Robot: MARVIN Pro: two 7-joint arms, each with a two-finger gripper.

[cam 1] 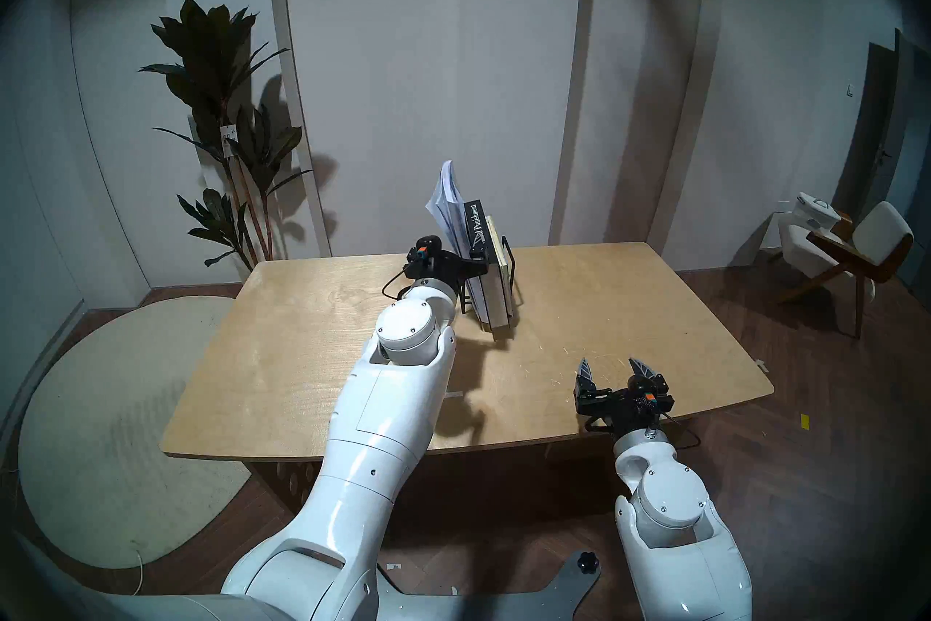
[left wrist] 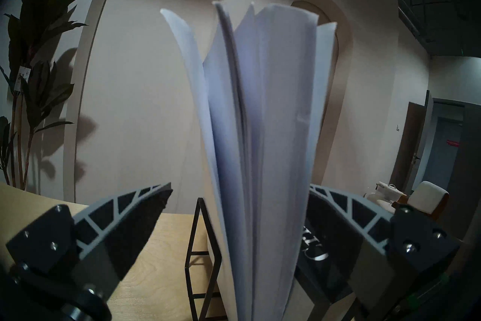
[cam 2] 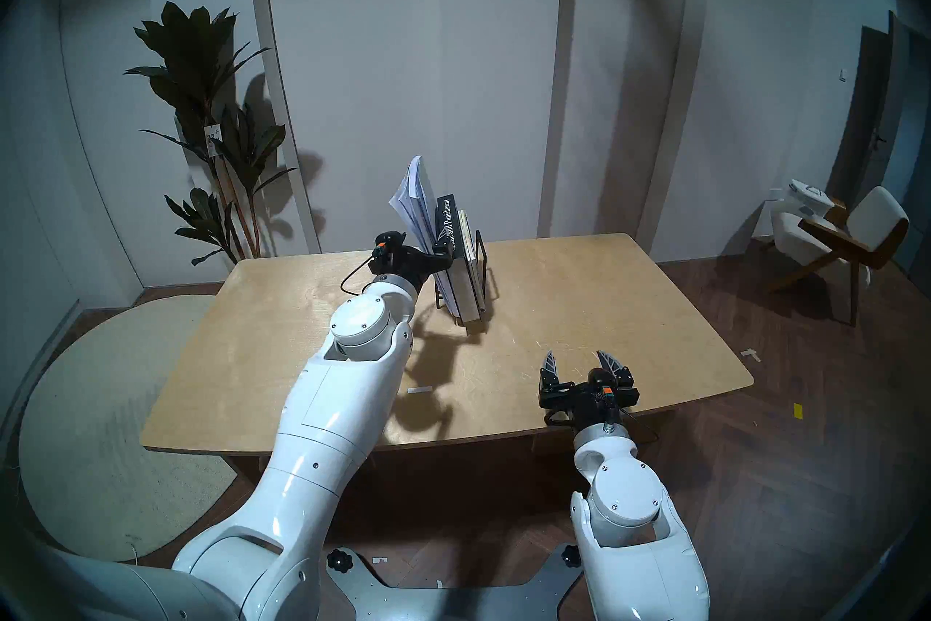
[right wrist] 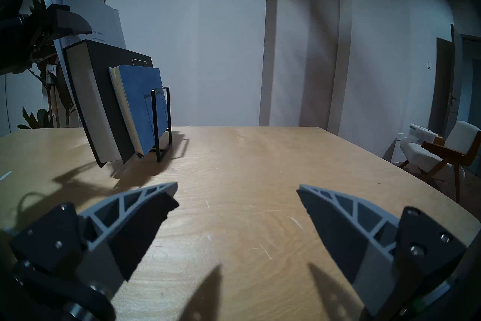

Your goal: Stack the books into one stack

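Observation:
Three books stand upright in a black wire rack (right wrist: 161,114) at the back middle of the table (cam 1: 302,353). The white softcover (left wrist: 260,130) is on the rack's left side with its pages fanned out, the black "Crime and Punishment" (right wrist: 109,93) is in the middle, and the blue hardcover (right wrist: 145,99) is on the right. My left gripper (cam 1: 466,264) is open and straddles the white softcover. One finger is left of it with a gap. The other is on its right, above the black book's spine (left wrist: 315,250). My right gripper (cam 1: 610,365) hovers open and empty near the table's front right.
A tall potted plant (cam 1: 221,121) stands behind the table's back left corner. A chair (cam 1: 846,252) is at the far right and a round rug (cam 1: 116,428) lies on the floor to the left. A small white tape strip (cam 2: 419,389) lies on the table.

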